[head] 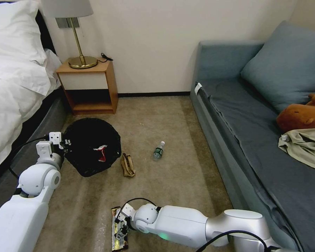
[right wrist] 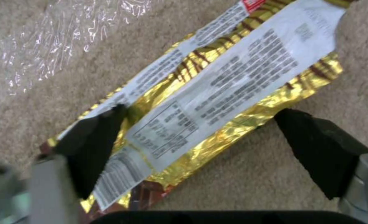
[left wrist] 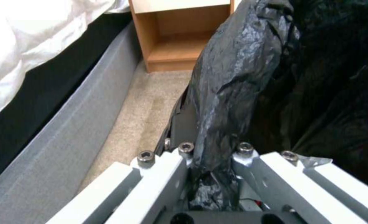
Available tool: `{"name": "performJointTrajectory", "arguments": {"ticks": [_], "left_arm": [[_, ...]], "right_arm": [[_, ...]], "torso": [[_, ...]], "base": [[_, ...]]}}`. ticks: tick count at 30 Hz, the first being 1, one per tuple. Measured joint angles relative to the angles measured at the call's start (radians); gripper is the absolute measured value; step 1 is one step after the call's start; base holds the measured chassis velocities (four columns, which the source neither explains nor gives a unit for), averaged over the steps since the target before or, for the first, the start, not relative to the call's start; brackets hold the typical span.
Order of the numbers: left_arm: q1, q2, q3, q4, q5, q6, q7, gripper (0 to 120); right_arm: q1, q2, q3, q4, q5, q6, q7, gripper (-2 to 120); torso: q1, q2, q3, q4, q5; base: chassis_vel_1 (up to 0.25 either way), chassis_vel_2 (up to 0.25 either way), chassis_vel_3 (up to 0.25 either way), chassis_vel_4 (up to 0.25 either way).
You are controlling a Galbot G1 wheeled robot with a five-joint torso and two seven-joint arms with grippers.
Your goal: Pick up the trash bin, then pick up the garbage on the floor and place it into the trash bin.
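Observation:
The trash bin (head: 91,145), lined with a black bag, is held off the carpet at the left, and a red-and-white wrapper (head: 102,153) lies inside it. My left gripper (head: 63,143) is shut on the bin's bagged rim (left wrist: 229,81). On the carpet lie a crumpled tan paper bag (head: 128,165), a small clear bottle (head: 158,151) with a green label, and a long brown-gold bar wrapper (head: 117,231). My right gripper (head: 120,229) hangs open just above that wrapper (right wrist: 217,93). One black finger (right wrist: 92,146) overlaps the wrapper's edge and the other finger (right wrist: 317,146) stands beyond its far side.
A bed (head: 14,84) runs along the left and a grey-blue sofa (head: 255,119) along the right. A wooden nightstand (head: 89,85) with a brass lamp (head: 81,56) stands at the back wall. A clear film scrap (right wrist: 59,40) lies by the bar wrapper.

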Motion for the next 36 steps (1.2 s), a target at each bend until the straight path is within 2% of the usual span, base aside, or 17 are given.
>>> {"name": "performJointTrajectory", "arguments": {"ticks": [2, 5, 6, 8, 10, 12, 13, 16, 20, 23, 25, 36], "left_arm": [[0.000, 0.000, 0.000, 0.000, 0.000, -0.001, 0.000, 2], [0.000, 0.001, 0.000, 0.006, 0.000, -0.006, 0.003, 2], [0.000, 0.001, 0.000, 0.006, 0.000, -0.006, 0.003, 2], [0.000, 0.002, 0.000, 0.008, 0.000, -0.009, 0.006, 2], [0.000, 0.003, 0.000, 0.009, 0.000, -0.009, 0.006, 2], [0.000, 0.005, 0.000, 0.009, -0.001, -0.010, 0.008, 2], [0.000, 0.005, 0.000, 0.009, -0.001, -0.010, 0.008, 2], [0.000, 0.006, -0.002, 0.011, -0.001, -0.012, 0.008, 2], [0.000, 0.006, -0.002, 0.013, -0.001, -0.013, 0.008, 2], [0.003, 0.008, -0.004, 0.013, -0.001, -0.014, 0.008, 2], [0.005, 0.009, -0.005, 0.013, -0.001, -0.016, 0.008, 2], [0.016, 0.019, -0.013, 0.006, -0.007, -0.020, 0.008, 2]], "right_arm": [[0.000, 0.000, 0.000, 0.000, 0.000, 0.000, 0.000, 85], [0.000, 0.000, 0.000, -0.001, -0.004, 0.000, 0.000, 70], [0.000, 0.000, 0.000, -0.001, -0.004, 0.000, 0.000, 70], [0.001, 0.001, 0.000, -0.003, -0.005, 0.000, 0.000, 58], [0.001, 0.001, 0.000, -0.003, -0.006, 0.000, 0.000, 55], [0.002, 0.001, 0.000, -0.003, -0.007, 0.001, -0.003, 43], [0.002, 0.001, 0.000, -0.003, -0.007, 0.001, -0.003, 43], [0.002, 0.003, 0.000, -0.003, -0.007, 0.001, -0.005, 28], [0.004, 0.002, 0.001, -0.002, -0.010, 0.000, -0.007, 19], [0.009, 0.001, 0.011, 0.000, -0.016, 0.001, -0.008, 4], [0.011, 0.000, 0.016, 0.000, -0.019, 0.003, -0.009, 0], [0.057, -0.030, 0.068, -0.003, -0.033, 0.009, -0.013, 0]], "torso": [[0.000, 0.000, 0.000, 0.0000, 0.0000], [0.000, 0.000, 0.000, -0.0001, 0.0000], [0.000, 0.000, 0.000, -0.0001, 0.0000], [0.000, 0.000, 0.000, -0.0002, -0.0001], [0.000, 0.000, 0.000, -0.0003, -0.0001], [0.000, 0.000, 0.000, -0.0001, 0.0000], [0.000, 0.000, 0.000, -0.0001, 0.0000], [0.000, 0.000, 0.000, 0.0001, 0.0000], [0.000, 0.000, 0.000, 0.0001, 0.0000], [0.000, 0.000, 0.000, 0.0001, 0.0000], [0.000, 0.000, 0.000, 0.0001, 0.0000], [0.000, 0.000, 0.000, 0.0000, 0.0000]], "base": [[0.000, 0.000, 0.000, 0.000], [0.000, 0.000, 0.000, 0.000], [0.000, 0.000, 0.000, 0.000], [0.000, 0.000, 0.000, 0.000], [0.000, 0.000, 0.000, 0.000], [0.000, 0.000, 0.000, 0.000], [0.000, 0.000, 0.000, 0.000], [0.000, 0.000, 0.000, 0.000], [0.000, 0.000, 0.000, 0.000], [0.000, 0.000, 0.000, 0.000], [0.000, 0.000, 0.000, 0.000], [0.000, 0.000, 0.000, 0.000]]}}
